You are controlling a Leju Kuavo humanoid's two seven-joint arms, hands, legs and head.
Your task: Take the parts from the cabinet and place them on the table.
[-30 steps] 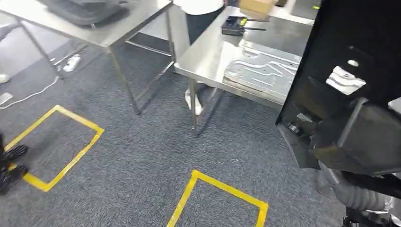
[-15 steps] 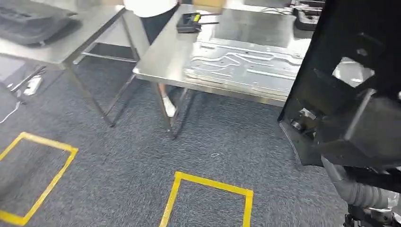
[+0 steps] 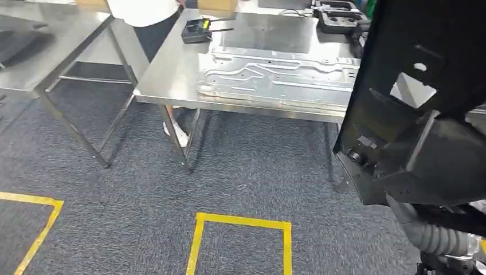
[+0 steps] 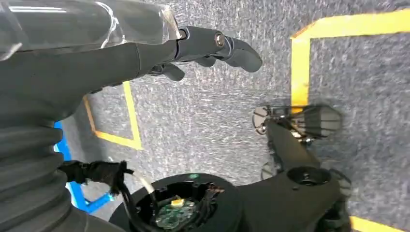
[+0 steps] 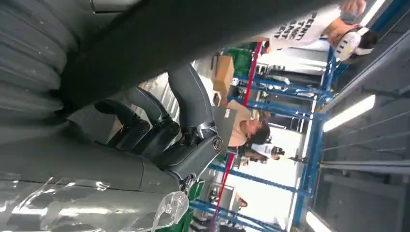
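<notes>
- Head view: big black part [image 3: 424, 114] held up at right, above carpet, near steel tabletop [image 3: 172, 74] w/ pressed metal panel [image 3: 275, 80].
- L wrist view: left hand [image 4: 203, 48] holds nothing, fingers extended over carpet.
- R wrist view: right hand [image 5: 164, 130] fingers curled around the black part's edge.

Grey carpet [image 3: 143, 189] covers the floor, marked with squares of yellow tape [image 3: 240, 220]. A second steel bench [image 3: 34, 74] stands off to the left with a dark object lying on it. A person in a white top [image 3: 143, 10] stands between the benches, one white shoe [image 3: 177, 136] visible underneath. Further back, blue racking [image 5: 309, 145] rises under strip lights, with cardboard boxes [image 5: 223, 70] stacked near it.
</notes>
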